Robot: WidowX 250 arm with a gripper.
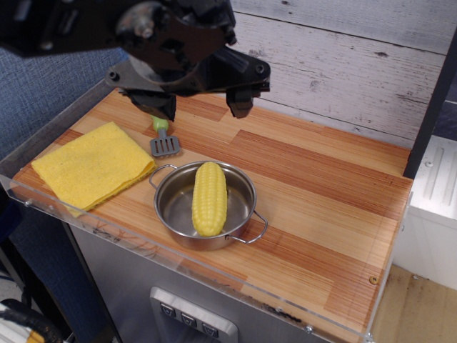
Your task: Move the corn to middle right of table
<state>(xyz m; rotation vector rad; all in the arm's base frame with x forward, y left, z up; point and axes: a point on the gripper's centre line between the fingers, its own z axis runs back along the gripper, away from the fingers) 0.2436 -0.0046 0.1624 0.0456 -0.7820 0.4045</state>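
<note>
Unlabelled corn (209, 198) in pot (169, 207)

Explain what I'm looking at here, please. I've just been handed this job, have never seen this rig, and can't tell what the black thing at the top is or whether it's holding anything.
There is one picture, taken from above and in front of the table, a wooden plank top with a clear plastic rim. The black machinery at the top is the robot arm; its two dark prongs pointing down are the gripper. The prongs stand apart with nothing between them, so it is open and holds nothing, hanging above the back of the table.

On the table: a steel pot with two wire handles near the front edge, and the yellow corn lying inside it. To the pot's left lies a flat yellow cloth. Behind the pot is a small toy spatula, grey blade with a green handle, partly hidden by the gripper.
</note>
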